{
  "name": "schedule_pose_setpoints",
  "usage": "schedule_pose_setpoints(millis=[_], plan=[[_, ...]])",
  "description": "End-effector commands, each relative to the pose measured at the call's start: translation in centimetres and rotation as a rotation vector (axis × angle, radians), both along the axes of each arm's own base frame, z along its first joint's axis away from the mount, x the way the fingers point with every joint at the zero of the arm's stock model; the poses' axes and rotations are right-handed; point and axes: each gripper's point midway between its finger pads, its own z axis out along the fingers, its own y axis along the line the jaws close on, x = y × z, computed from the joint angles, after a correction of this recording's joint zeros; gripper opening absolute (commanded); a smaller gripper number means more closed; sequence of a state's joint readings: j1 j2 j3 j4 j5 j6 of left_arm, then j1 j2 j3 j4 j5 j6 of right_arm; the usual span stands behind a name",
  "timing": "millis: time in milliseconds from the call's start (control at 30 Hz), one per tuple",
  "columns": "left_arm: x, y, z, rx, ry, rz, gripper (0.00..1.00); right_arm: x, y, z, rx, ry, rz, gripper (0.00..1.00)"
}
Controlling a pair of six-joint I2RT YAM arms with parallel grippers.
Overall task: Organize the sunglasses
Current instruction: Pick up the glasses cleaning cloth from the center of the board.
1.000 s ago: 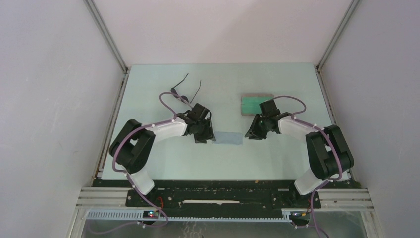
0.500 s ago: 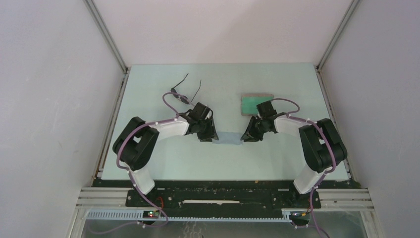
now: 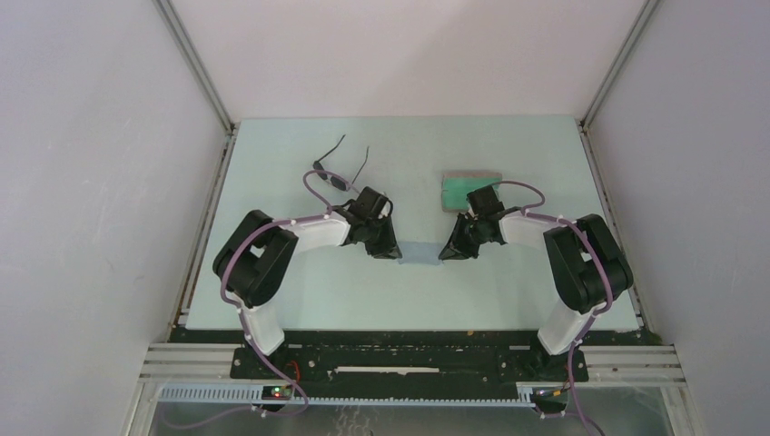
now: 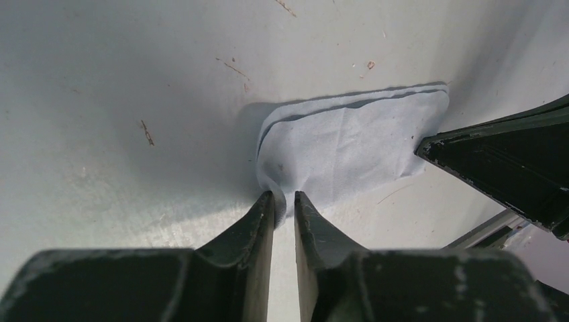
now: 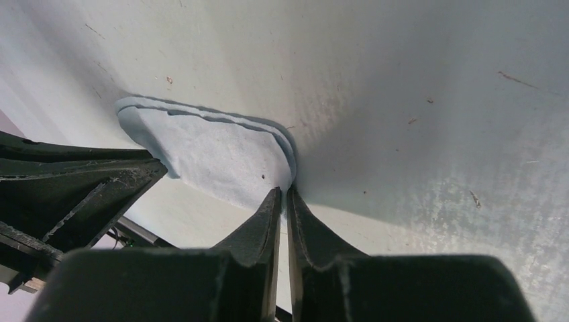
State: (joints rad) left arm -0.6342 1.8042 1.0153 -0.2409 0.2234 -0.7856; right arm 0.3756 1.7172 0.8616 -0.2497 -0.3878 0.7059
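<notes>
The sunglasses [image 3: 338, 169] lie on the table behind my left arm, their temple arms spread toward the far wall; neither gripper touches them. A folded light blue cloth [image 3: 419, 253] lies flat between my two grippers. My left gripper [image 3: 391, 252] is at its left end, and in the left wrist view the jaws [image 4: 284, 198] are still slightly open around a bunched corner of the cloth [image 4: 349, 144]. My right gripper [image 3: 447, 253] is at the right end, with its gripper tips [image 5: 284, 194] closed on the edge of the cloth [image 5: 215, 154].
A grey case with green lining [image 3: 468, 189] stands open behind my right wrist. The opposite gripper shows in each wrist view, the right gripper [image 4: 510, 174] and the left gripper [image 5: 74, 184], close across the cloth. Enclosure walls border the table.
Both grippers have moved inward to the two ends of the cloth and their jaws have narrowed onto it. The sunglasses and case have not moved.
</notes>
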Motion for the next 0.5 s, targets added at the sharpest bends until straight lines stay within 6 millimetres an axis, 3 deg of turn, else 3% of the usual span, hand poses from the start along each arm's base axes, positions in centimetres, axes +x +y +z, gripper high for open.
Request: schedule_pose_setpoints(millis=[0,67,267,467], plan=[[0.4,-0.2,-0.3,0.017,0.005,-0.01,0.21,0.3,-0.1,-0.7,-0.031,0.002,-0.009,0.15],[0.5,-0.2,-0.2,0.016,0.004,-0.01,0.18,0.4,-0.2,-0.6,-0.037,0.0,-0.013,0.15],[0.6,-0.2,-0.3,0.018,0.004,-0.012,0.15,0.6,-1.6,-0.9,-0.133,-0.03,-0.043,0.29],[0.9,0.9,0.2,0.068,-0.024,0.015,0.44,0.6,-2.3,-1.2,-0.177,-0.033,-0.052,0.3]])
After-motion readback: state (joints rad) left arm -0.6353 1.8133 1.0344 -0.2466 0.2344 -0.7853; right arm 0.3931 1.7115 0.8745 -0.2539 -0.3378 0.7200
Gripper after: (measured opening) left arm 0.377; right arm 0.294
